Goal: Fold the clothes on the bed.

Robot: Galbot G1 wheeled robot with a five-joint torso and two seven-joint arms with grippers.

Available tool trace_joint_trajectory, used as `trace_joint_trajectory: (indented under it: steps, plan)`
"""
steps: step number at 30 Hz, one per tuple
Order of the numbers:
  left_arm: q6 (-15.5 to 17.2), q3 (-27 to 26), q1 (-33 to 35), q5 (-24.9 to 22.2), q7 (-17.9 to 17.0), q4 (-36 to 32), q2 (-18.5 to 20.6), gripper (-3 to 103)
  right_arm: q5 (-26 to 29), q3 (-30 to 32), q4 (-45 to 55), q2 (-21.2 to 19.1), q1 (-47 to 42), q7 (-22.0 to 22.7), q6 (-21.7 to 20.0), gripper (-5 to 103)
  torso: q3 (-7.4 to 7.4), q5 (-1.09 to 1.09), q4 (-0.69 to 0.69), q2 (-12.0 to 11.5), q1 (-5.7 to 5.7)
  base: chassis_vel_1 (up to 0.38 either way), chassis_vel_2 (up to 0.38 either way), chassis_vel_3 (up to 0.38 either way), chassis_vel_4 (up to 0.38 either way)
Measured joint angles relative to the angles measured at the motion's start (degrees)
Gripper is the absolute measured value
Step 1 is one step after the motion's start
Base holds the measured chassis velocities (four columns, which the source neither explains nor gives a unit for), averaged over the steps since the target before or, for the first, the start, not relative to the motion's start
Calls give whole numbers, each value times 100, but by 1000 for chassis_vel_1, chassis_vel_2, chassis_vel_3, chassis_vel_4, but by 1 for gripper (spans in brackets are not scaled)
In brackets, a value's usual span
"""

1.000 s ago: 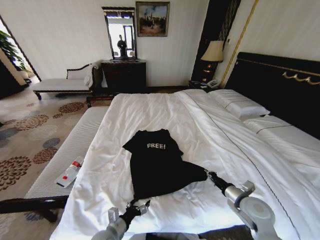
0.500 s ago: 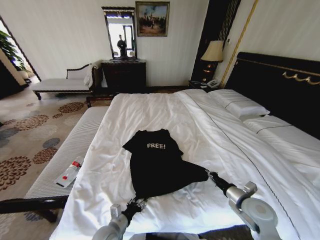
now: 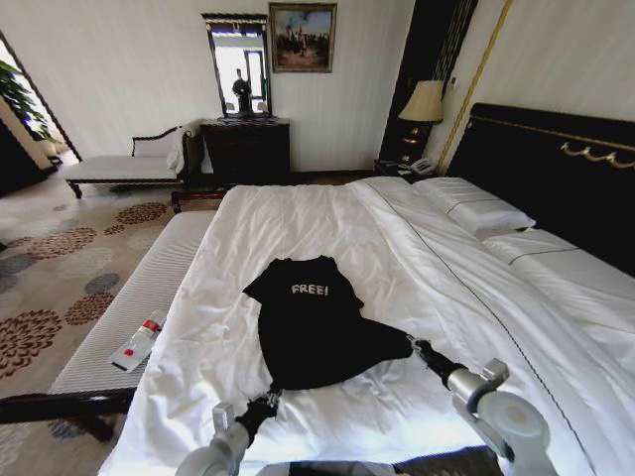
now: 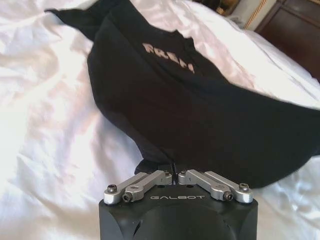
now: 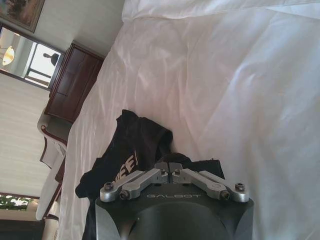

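Note:
The clothes are one black T-shirt (image 3: 313, 327) with white "FREE!" lettering, lying on the near half of the white bed (image 3: 298, 218), collar away from me. My left gripper (image 3: 268, 396) sits at the near-left hem corner, shut on bunched black cloth; the left wrist view shows the shirt (image 4: 200, 115) spreading out beyond the closed left gripper (image 4: 172, 167). My right gripper (image 3: 412, 344) is at the near-right hem corner, which is pulled out to a point. In the right wrist view the right gripper (image 5: 170, 162) is shut on the shirt (image 5: 130, 145).
A pale upholstered bench (image 3: 149, 288) runs along the bed's left side with a small flat package (image 3: 139, 342) on it. Pillows (image 3: 476, 208) and a dark headboard (image 3: 556, 169) lie to the right. White duvet spreads beyond the shirt; patterned carpet (image 3: 50, 288) is left.
My left gripper has slid a little left and forward onto the near-left hem corner and its fingers have narrowed onto the cloth. The right gripper has hardly moved.

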Motion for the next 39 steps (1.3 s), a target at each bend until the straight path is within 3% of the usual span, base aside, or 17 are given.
trace_joint_trajectory:
  steps: [8,15,19,20,25,26,30,31,35,39]
  plan:
    - [180,-427,203,-613,-265,-694,59,1,-46,-48,230,-69,-201,56,-87,0,0,0,0,0,0,0,0,0,0]
    - [332,-532,381,-988,-875,-1254,127,1,293,23,696,-269,-483,785,-668,0,0,0,0,0,0,0,0,0,0]
    - [835,-799,205,-1967,-1771,-1727,120,1,817,147,1077,-470,-593,1322,-677,0,-1,0,0,0,-1,0,0,0,0]
    - [835,-799,205,-1967,-1771,-1727,120,1,817,147,1077,-470,-593,1322,-677,0,-1,0,0,0,-1,0,0,0,0]
    - [1370,-1063,-115,-2851,-2958,-1873,85,1,852,31,1184,-648,-668,1639,-678,0,0,0,0,0,0,0,0,0,0]
    - [1370,-1063,-115,-2851,-2958,-1873,85,1,852,31,1184,-648,-668,1639,-678,0,0,0,0,0,0,0,0,0,0]
    - [1901,-1209,-69,-2803,-3657,-1788,139,1,-185,-184,1192,-840,-1094,1352,-701,0,0,0,-1,0,0,0,0,0,0]
    - [1901,-1209,-69,-2803,-3657,-1788,139,1,-185,-184,1192,-840,-1094,1352,-701,0,0,0,-1,0,0,0,0,0,0]
    - [2203,-1210,512,-2165,-3740,-1748,165,1,-1247,-388,1293,-885,-1590,813,-704,0,0,0,0,0,0,0,0,0,0]
    - [2293,-1226,865,-1999,-3738,-1870,157,1,-1657,-470,1408,-927,-1865,629,-704,0,-1,0,0,1,0,0,0,0,0]
